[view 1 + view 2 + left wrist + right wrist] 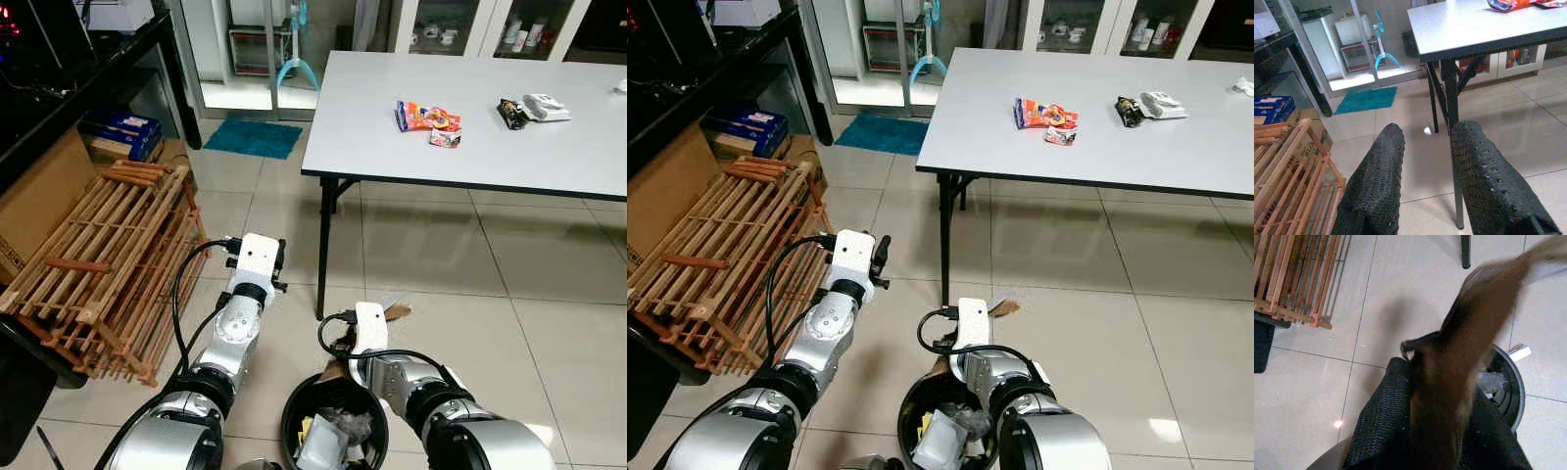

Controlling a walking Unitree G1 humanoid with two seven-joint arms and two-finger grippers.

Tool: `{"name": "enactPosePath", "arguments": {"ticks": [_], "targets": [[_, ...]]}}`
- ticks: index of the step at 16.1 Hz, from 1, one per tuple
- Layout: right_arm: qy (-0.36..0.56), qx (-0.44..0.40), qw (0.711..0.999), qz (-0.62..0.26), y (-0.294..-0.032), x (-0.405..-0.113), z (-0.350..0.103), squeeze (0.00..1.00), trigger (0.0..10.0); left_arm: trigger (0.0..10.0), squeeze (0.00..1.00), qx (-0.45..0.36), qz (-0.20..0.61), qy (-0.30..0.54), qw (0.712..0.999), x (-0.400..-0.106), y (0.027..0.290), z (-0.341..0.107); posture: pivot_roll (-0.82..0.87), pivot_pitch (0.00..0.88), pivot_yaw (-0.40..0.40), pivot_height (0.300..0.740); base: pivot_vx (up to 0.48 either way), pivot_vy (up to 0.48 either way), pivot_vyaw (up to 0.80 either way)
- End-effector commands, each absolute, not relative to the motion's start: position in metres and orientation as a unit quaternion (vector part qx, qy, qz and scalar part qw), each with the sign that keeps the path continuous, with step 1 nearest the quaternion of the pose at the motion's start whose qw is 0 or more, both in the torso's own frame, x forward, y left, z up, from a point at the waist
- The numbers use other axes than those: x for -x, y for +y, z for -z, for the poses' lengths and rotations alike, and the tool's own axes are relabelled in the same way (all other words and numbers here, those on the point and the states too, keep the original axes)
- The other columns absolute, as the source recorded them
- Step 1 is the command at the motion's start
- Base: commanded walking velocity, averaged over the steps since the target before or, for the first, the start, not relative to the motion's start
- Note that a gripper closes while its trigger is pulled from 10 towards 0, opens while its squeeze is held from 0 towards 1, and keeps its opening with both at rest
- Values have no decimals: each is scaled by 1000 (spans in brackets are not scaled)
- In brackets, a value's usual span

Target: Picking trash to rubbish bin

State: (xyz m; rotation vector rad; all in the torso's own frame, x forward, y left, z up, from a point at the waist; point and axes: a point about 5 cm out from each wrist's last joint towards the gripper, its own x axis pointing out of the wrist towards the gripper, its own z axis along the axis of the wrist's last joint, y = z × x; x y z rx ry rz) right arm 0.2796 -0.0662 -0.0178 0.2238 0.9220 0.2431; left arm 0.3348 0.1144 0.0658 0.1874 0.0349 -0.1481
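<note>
My right gripper [1437,377] is open, letting go of a brown wrapper [1469,333], which looks blurred in the right wrist view. It hangs just above a round black rubbish bin [290,411] on the floor at my feet, with crumpled white and clear trash inside. My left gripper [1428,129] is open and empty, held high over the tiles to the left of the bin. On the white table [392,157] ahead lie orange snack packets [427,117], a dark wrapper [511,113] and a white packet [545,106].
A slatted wooden rack [108,264] leans on the left beside a cardboard box and blue boxes [120,129]. A black table leg [323,245] stands just ahead of the bin. Behind lie a teal mat [253,137] and glass cabinets.
</note>
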Motion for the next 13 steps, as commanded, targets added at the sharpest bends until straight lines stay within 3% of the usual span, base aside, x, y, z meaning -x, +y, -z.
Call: {"name": "enactPosePath", "arguments": {"ticks": [1,7,8,13], "targets": [[439,-114,883,-119,-61,-280,16,1000,10000,10000,0,-99,81,23,992,-336,114,-65,23,0,30,740,0,0,0],[433,-111,887,-117,-61,-283,13,1000,10000,10000,0,-101,85,24,991,-336,114,-66,21,0,38,740,0,0,0],[433,-110,887,-117,-61,-284,13,0,10000,10000,0,-102,86,24,991,-337,114,-66,21,0,40,740,0,0,0],[428,-100,891,-112,-63,-286,12,0,10000,10000,0,-104,83,25,991,-337,115,-67,25,0,41,740,0,0,0]]}}
